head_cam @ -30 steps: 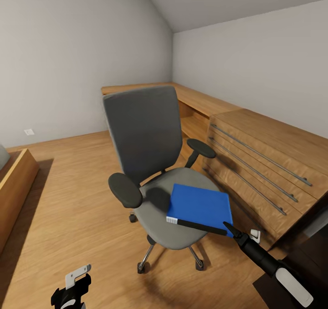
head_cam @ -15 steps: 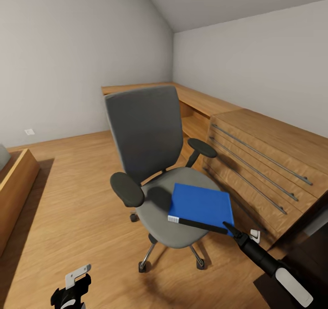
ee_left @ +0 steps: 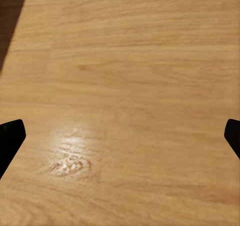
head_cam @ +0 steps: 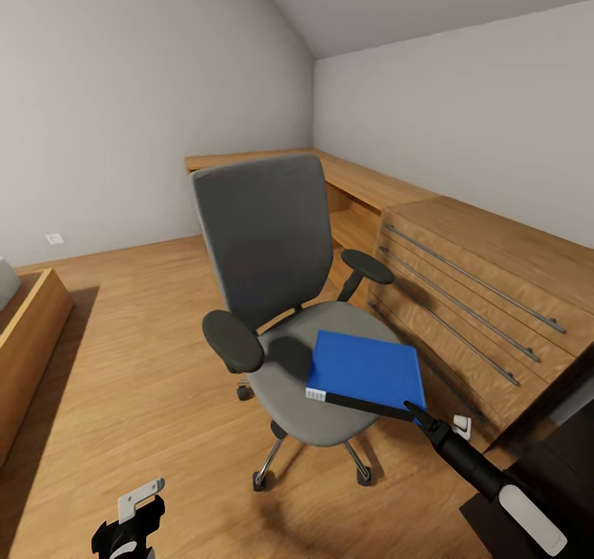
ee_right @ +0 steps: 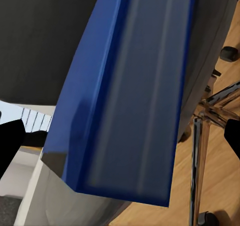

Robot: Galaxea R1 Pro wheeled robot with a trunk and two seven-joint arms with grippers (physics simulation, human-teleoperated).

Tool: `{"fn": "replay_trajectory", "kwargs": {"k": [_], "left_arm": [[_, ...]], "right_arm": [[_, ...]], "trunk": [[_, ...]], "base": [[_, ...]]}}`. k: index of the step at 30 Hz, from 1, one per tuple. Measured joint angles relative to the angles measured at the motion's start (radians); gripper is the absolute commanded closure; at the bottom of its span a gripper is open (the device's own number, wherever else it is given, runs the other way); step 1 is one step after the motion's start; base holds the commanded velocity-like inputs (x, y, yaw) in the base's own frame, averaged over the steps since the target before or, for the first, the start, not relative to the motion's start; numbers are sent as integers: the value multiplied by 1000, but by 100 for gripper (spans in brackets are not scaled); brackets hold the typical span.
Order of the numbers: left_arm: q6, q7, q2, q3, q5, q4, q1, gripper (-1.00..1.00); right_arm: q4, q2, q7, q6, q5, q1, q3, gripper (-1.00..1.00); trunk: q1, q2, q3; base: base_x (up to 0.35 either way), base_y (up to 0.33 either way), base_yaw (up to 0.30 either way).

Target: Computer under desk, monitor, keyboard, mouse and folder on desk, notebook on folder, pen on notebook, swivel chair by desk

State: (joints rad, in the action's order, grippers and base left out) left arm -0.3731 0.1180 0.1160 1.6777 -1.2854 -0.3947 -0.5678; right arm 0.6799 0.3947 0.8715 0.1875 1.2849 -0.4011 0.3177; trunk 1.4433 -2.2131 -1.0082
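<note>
Folder first: it lies flat on the near right part of the swivel chair seat, black spine edge toward me, bright blue cover up. I judge the step in hand is fetching it off the seat so it can go to the desk.

My right gripper sits at the near right corner of the spine edge, its tip just at the folder; in the right wrist view the blue cover looms close between wide-spread fingers, so the jaws are open and have hold of nothing. Next I would need to ease forward until the edge lies between the fingers, then close and lift level.

The right arm reaches out low from the near right, extended forward and left. My left gripper hangs low at the near left over the wooden floor, fingers spread, empty.

The wooden drawer cabinet stands just right of the chair.
</note>
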Motion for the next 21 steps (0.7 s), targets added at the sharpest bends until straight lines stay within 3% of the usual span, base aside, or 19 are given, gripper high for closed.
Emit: {"fn": "replay_trajectory", "kwargs": {"k": [21], "left_arm": [[0,1,0,0,0,0,0,-100]], "right_arm": [[0,1,-1,2,1,0,-4,-100]], "trunk": [[0,0,0]], "base": [[-19,0,0]]}}
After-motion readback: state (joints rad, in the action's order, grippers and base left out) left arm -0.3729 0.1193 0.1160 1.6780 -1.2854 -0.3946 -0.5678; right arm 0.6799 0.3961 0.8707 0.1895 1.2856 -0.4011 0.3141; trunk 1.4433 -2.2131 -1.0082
